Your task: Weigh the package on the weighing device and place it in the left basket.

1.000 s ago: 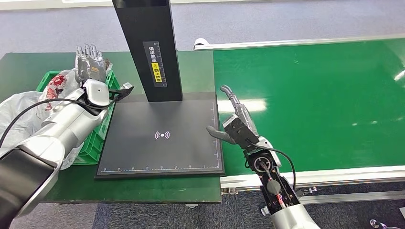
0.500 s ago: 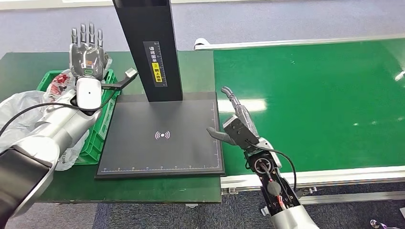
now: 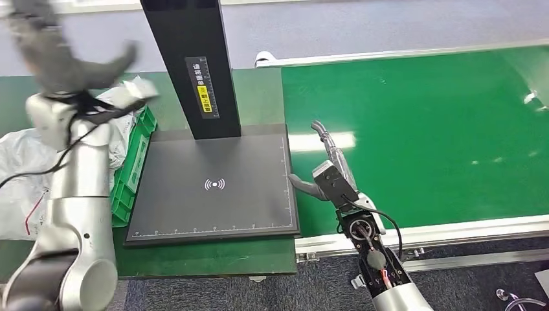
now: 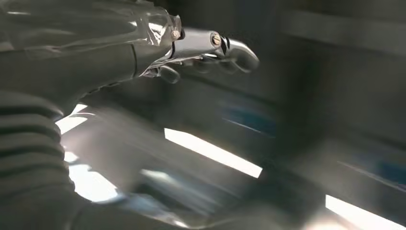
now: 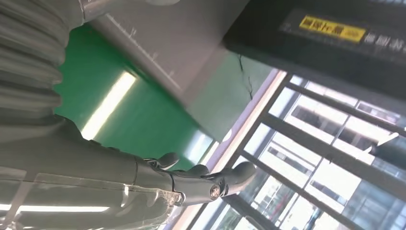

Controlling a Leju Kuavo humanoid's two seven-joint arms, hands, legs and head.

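Green table point(image 3: 259, 97): left hand point(image 3: 52, 55) raised, empty.

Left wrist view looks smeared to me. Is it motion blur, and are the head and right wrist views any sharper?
Left wrist view: background streaked, left hand fairly sharp. Head view: left hand blurred; scale platform and right hand crisp; glare patches on the green belt. Right wrist view: mostly sharp, bright windows behind.
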